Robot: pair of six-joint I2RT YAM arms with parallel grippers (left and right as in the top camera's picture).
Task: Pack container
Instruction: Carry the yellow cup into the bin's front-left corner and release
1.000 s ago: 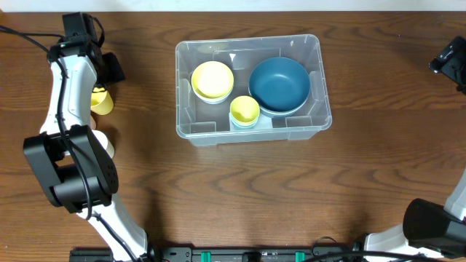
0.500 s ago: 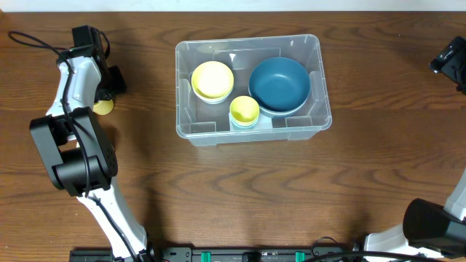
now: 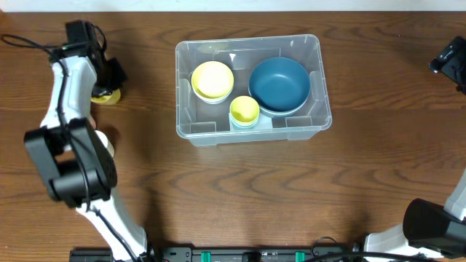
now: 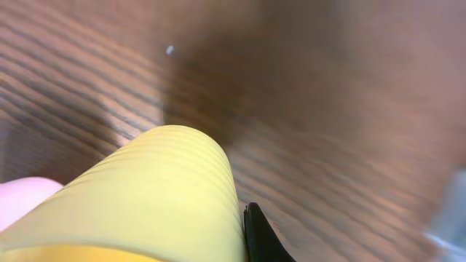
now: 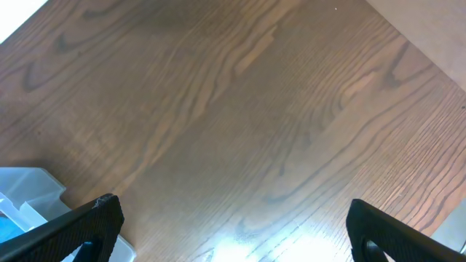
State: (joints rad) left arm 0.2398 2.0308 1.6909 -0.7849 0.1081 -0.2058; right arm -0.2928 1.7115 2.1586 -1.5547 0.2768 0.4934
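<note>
The container [image 3: 191, 132] is a clear bin at the table's middle. It holds a yellow bowl [image 3: 212, 80], a blue bowl [image 3: 279, 84] and a small yellow cup [image 3: 245, 110]. At the far left another yellow cup [image 3: 109, 95] is held up off the wood, with my left gripper [image 3: 108, 87] shut on it. In the left wrist view this ribbed yellow cup [image 4: 153, 196] fills the lower left, and one black fingertip [image 4: 261, 236] presses its right side. My right gripper [image 5: 233, 240] hangs open over bare wood at the far right edge [image 3: 448, 62].
A pale pink shape [image 4: 22, 200] shows at the lower left edge of the left wrist view, behind the cup. The container's corner [image 5: 25, 193] appears at the left of the right wrist view. Black cables run along the table's front edge [image 3: 247, 255].
My left gripper has shut on the yellow cup at the far left, and the left arm has shifted around it. The right arm has not moved.
</note>
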